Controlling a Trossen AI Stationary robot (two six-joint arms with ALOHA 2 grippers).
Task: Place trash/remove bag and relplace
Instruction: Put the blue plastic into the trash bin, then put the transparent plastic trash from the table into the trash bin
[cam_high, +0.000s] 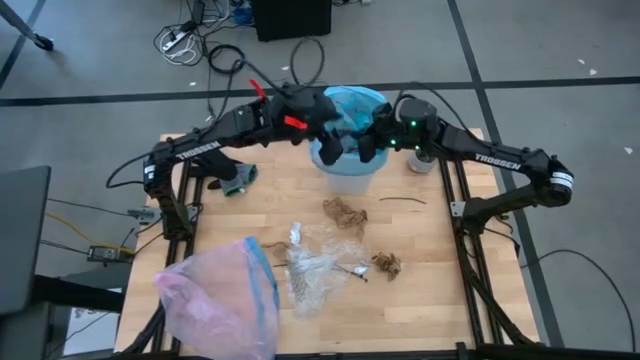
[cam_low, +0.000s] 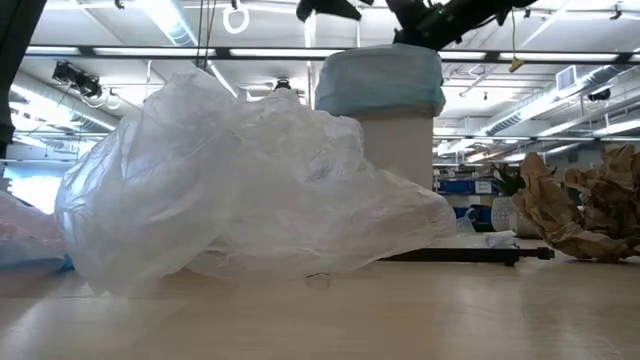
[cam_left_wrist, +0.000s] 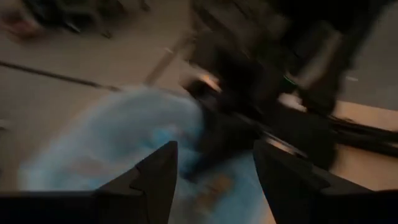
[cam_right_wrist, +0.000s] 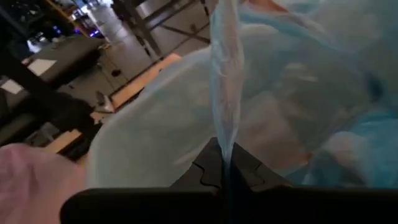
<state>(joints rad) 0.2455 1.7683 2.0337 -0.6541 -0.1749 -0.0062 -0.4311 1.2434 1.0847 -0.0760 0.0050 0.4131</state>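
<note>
Over the bin (cam_high: 348, 172), the right gripper (cam_high: 368, 146) pinched the bag (cam_high: 352, 103); the left gripper (cam_high: 330, 128), apparently open, hovered. Next: let go of the liner.

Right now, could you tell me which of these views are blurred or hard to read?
Left wrist view: heavy motion blur, the blue bag is only a smear. Low view: sharp, but a clear plastic wrapper fills the foreground, and ceiling lights glare behind. High view: clear. Right wrist view: bag too close, soft.
</note>
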